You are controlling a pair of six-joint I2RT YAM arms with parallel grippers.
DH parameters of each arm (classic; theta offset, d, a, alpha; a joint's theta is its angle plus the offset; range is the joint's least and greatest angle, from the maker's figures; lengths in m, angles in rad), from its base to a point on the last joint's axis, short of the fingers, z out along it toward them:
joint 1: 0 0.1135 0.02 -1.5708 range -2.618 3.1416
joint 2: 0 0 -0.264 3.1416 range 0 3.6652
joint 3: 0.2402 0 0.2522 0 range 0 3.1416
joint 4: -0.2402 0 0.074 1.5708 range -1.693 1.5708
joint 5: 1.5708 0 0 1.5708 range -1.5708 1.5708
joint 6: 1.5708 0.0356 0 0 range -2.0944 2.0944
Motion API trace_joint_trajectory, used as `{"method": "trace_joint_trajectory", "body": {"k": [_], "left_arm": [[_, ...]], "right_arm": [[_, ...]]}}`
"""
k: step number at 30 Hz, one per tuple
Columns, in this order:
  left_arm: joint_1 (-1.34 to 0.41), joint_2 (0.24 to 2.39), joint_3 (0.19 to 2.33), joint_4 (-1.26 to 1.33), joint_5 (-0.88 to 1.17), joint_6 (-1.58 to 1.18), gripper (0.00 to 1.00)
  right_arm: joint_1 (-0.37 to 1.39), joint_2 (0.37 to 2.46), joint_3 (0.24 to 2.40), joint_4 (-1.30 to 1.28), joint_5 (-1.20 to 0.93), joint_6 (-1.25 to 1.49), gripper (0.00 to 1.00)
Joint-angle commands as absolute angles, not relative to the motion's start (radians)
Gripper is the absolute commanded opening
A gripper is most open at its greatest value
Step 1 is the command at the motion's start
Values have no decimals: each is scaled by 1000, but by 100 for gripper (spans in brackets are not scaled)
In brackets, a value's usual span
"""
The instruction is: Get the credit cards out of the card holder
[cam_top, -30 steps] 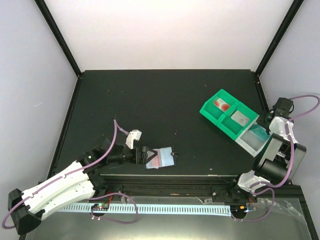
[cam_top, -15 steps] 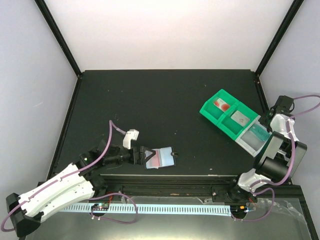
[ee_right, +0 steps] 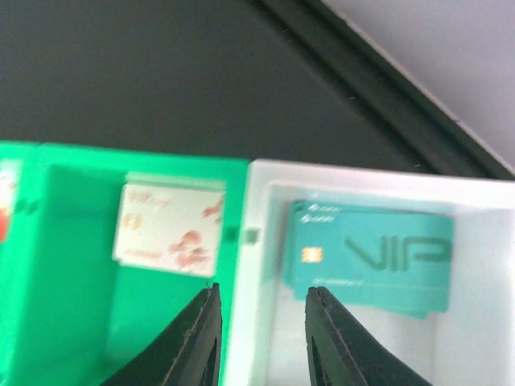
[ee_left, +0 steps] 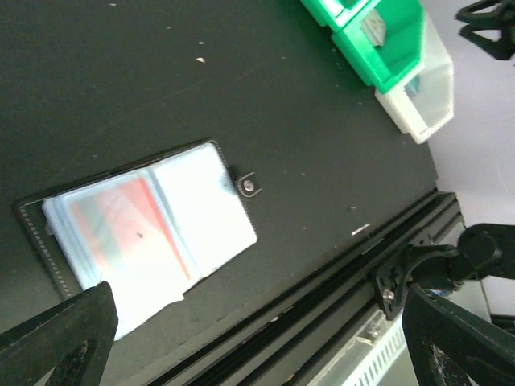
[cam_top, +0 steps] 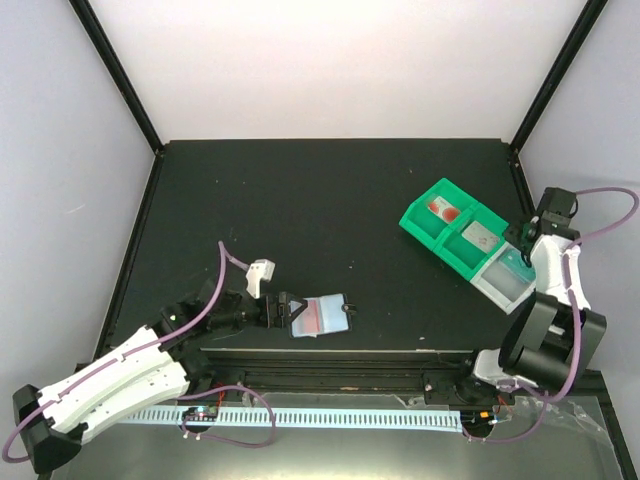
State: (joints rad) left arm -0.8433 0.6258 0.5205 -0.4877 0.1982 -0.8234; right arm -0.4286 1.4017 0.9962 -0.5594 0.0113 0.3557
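The card holder [cam_top: 322, 314] lies open near the table's front edge, its pale inner side up. In the left wrist view the card holder [ee_left: 149, 233] shows a red and teal card in its left pocket. My left gripper [cam_top: 289, 310] is open and empty at its left end, with the fingers [ee_left: 60, 342] wide apart. A teal card [ee_right: 370, 256] lies in the tray's clear compartment. A pale card with red marks [ee_right: 169, 225] lies in the green compartment beside it. My right gripper [ee_right: 261, 338] is open and empty over the wall between them.
The green-and-clear tray [cam_top: 432, 232] stands at the right, with a red-marked card [cam_top: 440, 209] in its far compartment. The table's front rail [ee_left: 322, 297] runs just past the holder. Black frame posts stand at the back corners.
My right arm has swung so that its wrist sits further in over the tray's clear end. My left arm has drawn back slightly to the left. The holder has not moved.
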Motion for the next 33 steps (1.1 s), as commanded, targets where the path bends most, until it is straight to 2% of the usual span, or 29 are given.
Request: {"method": "trace_joint_trajectory", "body": {"k": [1,8,13,20,26,33], "left_arm": [[-835,654,520,-543,129,-831,98],[-833,746,498,-509,131,-861,90],[-818,812,456,-415,169,-881,88],[-763,848,361,-211,313,-917,87],[-719,843,280,-69,392,-959,89],[-703,838,233,0,421,-969,92]], "right_arm": [[-386,1292,970,-599,-77,361,29],[-249,1143,949,-637,-207,428,29],[-1,1101,946,-652,-231,469,30],[331,1055,833,-578,-220,585,31],[567,1104,733,-463,-187,660,34],[733,1277,714,-325,-206,667,35]]}}
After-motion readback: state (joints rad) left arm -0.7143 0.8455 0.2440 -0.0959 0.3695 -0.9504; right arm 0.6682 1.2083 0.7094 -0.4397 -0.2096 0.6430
